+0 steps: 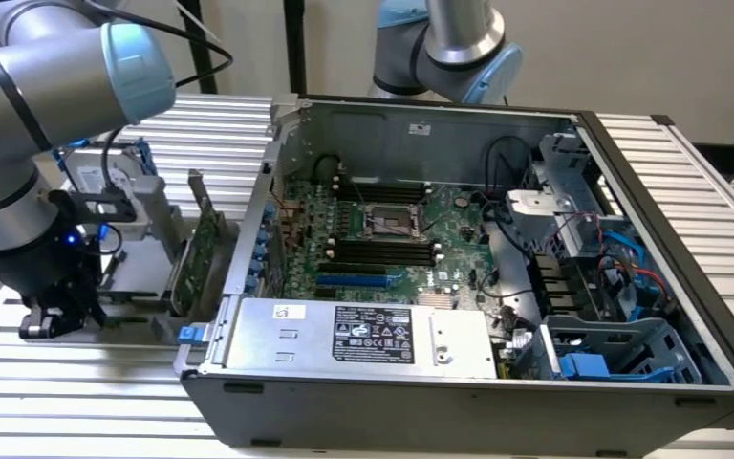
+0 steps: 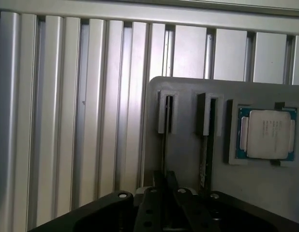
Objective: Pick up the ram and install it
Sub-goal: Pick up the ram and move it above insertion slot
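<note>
From my station, the exterior view puts the gripper low at about 8 o'clock, down close to the slatted metal table, with the arm's grey joints stacked above it toward 10 o'clock. At its 3 o'clock sits the open computer case, and between the two a tall green card stands upright on the parts holder. Through the wrist view I see the grey holder plate lying on the table slats, and the ram standing on edge in one of its narrow slots, a thin dark line running straight toward the gripper's tip. A second thin board stands in the neighbouring slot, and the square silver processor chip rests in its pocket just beyond that. The gripper is right at the ram's near end, though I cannot tell whether the closed jaws are pinching it. Inside the case, the black memory slots on the motherboard lie at about 6 o'clock from the processor socket.
</note>
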Controlling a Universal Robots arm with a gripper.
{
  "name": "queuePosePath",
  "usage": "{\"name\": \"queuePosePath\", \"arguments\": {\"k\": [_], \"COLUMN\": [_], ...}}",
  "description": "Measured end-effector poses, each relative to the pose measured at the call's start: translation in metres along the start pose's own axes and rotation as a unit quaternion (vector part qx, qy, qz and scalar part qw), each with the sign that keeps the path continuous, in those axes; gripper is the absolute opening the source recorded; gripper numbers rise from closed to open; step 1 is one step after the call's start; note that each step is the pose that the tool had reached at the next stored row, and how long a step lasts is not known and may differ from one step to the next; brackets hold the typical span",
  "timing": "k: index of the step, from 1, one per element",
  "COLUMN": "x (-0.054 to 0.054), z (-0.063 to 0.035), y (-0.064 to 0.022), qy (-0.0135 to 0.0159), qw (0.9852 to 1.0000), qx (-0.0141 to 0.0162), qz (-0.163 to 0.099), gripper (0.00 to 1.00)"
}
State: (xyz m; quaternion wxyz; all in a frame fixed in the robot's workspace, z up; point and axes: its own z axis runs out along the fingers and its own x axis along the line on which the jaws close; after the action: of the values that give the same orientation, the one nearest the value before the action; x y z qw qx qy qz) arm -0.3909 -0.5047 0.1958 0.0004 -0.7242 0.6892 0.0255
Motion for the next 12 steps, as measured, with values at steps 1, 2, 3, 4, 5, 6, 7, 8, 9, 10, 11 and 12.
{"name": "queuePosePath", "arguments": {"k": [1, 2, 3, 4, 5, 6, 7, 8, 9, 10, 11, 12], "x": [0.0000, 0.0001, 0.0001, 0.0002, 0.0002, 0.0003, 0.0003, 0.0003, 0.0003, 0.0003, 0.0003, 0.0003], "z": [0.0000, 0.0000, 0.0000, 0.0000, 0.0000, 0.0000, 0.0000, 0.0000, 0.0000, 0.0000, 0.0000, 0.0000], "y": [0.0000, 0.0000, 0.0000, 0.0000, 0.0000, 0.0000, 0.0000, 0.0000, 0.0000, 0.0000, 0.0000, 0.0000], "qy": [0.0000, 0.0000, 0.0000, 0.0000, 0.0000, 0.0000, 0.0000, 0.0000, 0.0000, -0.0001, -0.0002, -0.0003], "qw": [1.0000, 1.0000, 1.0000, 1.0000, 1.0000, 1.0000, 1.0000, 1.0000, 1.0000, 1.0000, 1.0000, 1.0000], "qx": [0.0000, 0.0000, 0.0000, 0.0000, 0.0000, 0.0000, 0.0000, 0.0000, 0.0001, 0.0002, 0.0003, 0.0004], "qz": [0.000, 0.000, 0.000, 0.000, 0.000, 0.000, 0.000, 0.001, 0.002, 0.003, 0.006, 0.010], "gripper": [0.00, 0.00, 0.00, 0.00, 0.00, 0.00, 0.00, 0.00, 0.00, 0.00, 0.00, 0.00]}}
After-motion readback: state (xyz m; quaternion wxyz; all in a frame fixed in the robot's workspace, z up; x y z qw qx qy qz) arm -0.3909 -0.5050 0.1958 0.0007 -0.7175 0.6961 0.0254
